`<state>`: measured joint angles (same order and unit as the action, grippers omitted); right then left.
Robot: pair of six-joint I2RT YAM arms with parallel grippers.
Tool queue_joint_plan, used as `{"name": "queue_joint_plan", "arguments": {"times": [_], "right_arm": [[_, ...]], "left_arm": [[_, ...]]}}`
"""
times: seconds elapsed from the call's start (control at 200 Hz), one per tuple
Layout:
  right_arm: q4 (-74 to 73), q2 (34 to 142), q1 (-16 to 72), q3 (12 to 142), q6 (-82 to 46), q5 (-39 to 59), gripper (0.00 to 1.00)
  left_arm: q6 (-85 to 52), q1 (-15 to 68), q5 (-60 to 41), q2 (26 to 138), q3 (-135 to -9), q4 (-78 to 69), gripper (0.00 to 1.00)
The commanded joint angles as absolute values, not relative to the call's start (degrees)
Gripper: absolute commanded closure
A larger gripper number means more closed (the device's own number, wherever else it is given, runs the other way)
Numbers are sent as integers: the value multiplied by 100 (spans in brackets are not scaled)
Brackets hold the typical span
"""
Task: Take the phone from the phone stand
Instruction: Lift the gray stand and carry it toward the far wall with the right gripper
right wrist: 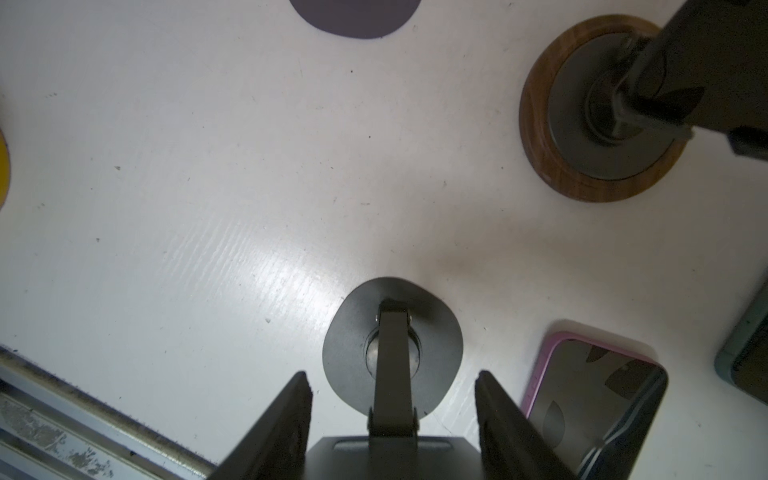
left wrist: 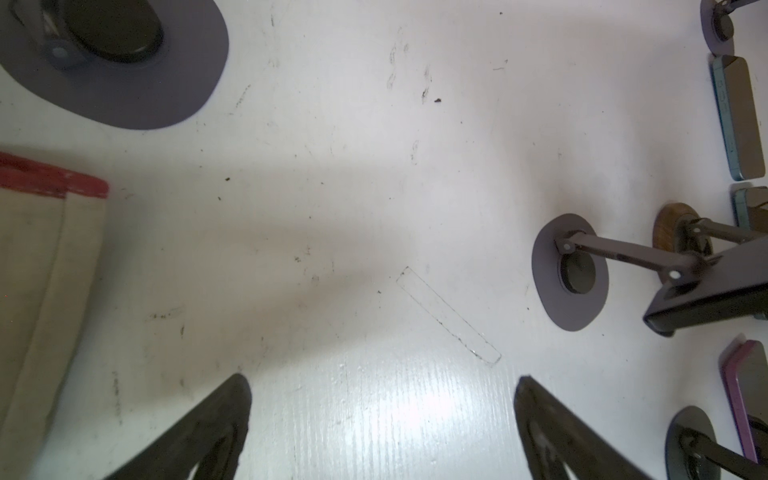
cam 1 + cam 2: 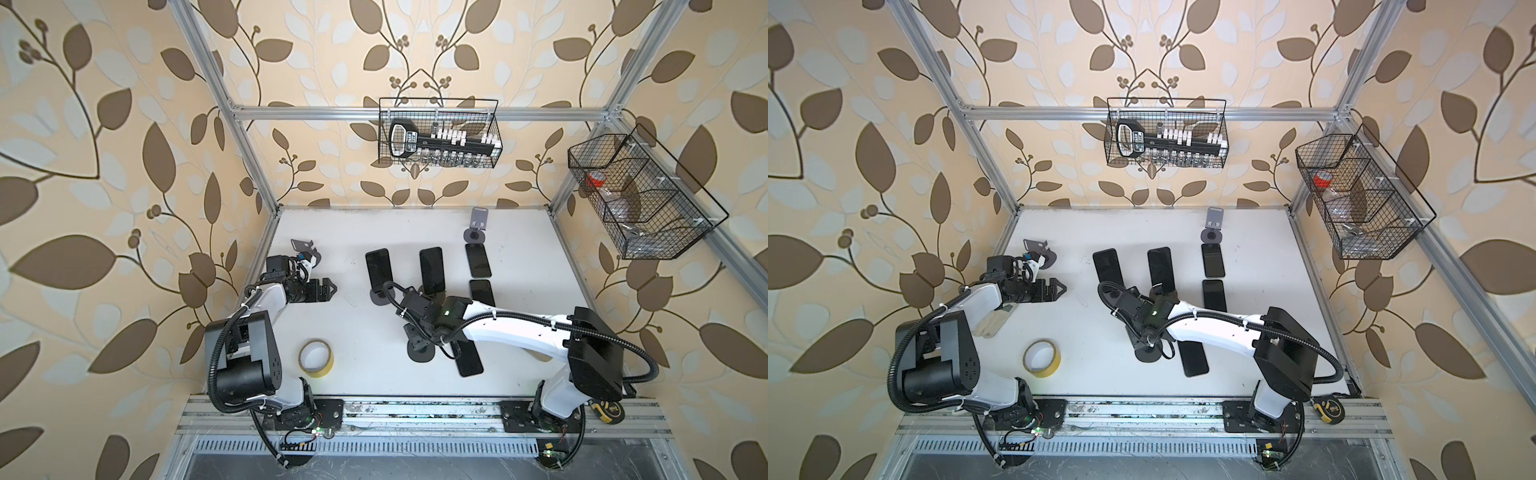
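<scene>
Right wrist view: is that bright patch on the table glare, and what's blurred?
Right wrist view: yes, glare streaks the white table beside the stand base; the fingers of the right tool look dark and soft-edged. Left wrist view: similar glare by the left tool, and the glove is blurred.

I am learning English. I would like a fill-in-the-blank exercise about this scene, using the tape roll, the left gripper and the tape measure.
1. The tape roll on the table is ___ in colour.
2. The left gripper hangs above bare table with its jaws ___.
3. The tape measure lies beside the base of the ___ arm.

Missing words: yellow; open; right.
</scene>
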<state>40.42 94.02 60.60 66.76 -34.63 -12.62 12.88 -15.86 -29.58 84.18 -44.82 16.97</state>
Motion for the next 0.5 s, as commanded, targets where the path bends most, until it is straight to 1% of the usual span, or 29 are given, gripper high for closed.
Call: {"name": "queue_joint_plan", "arguments": {"times": [0.0,0.1,0.23,0.385,0.495], "right_arm": [[4434,9024,5978,6847,-3431,-1146,42],[4695,8706,5804,6770,-3354,-1155,42],[5022,8102,5343,6573,-3212,-1023,43],[5314,7391,4512,6298,-2936,-822,43],[5423,7127,3752,6148,-2713,-599,44]], "left_arm": [[1292,-1656,-3032,8375,-4634,1773,1],[1301,-1662,-3023,8340,-4623,1763,1],[1314,-1668,-2999,8300,-4607,1754,1],[1318,-1666,-2975,8299,-4614,1743,1],[1318,-1664,-2971,8304,-4623,1741,1]]}}
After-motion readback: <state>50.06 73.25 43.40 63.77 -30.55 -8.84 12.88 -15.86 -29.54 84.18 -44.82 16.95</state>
